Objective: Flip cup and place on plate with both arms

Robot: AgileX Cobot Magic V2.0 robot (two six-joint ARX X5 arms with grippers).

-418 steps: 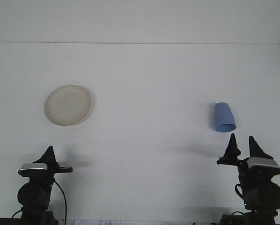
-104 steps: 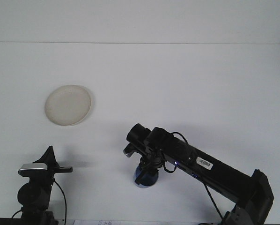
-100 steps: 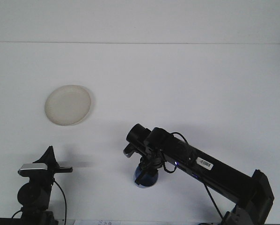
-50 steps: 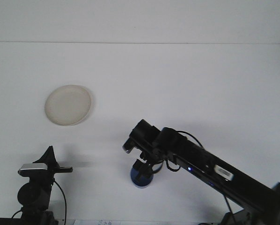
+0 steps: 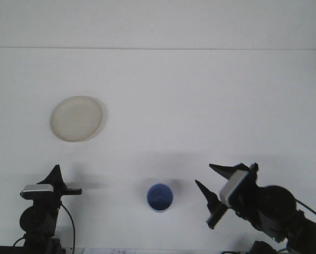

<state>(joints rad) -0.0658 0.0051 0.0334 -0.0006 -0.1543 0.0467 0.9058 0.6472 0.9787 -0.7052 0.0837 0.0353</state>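
The blue cup (image 5: 160, 197) stands upright on the white table near the front edge, its mouth facing up, and nothing touches it. The cream plate (image 5: 76, 118) lies at the left with nothing on it. My right gripper (image 5: 213, 185) is to the right of the cup, apart from it, open with its two black fingers spread and empty. My left gripper (image 5: 56, 182) rests at the front left, below the plate, far from both objects.
The white table (image 5: 200, 95) reaches back to a wall edge at the top. Only the plate, the cup and the two arms are on it.
My right arm has let go of the cup and pulled back to the right. The cup, earlier lying on its side at the right, now stands upright near the front middle.
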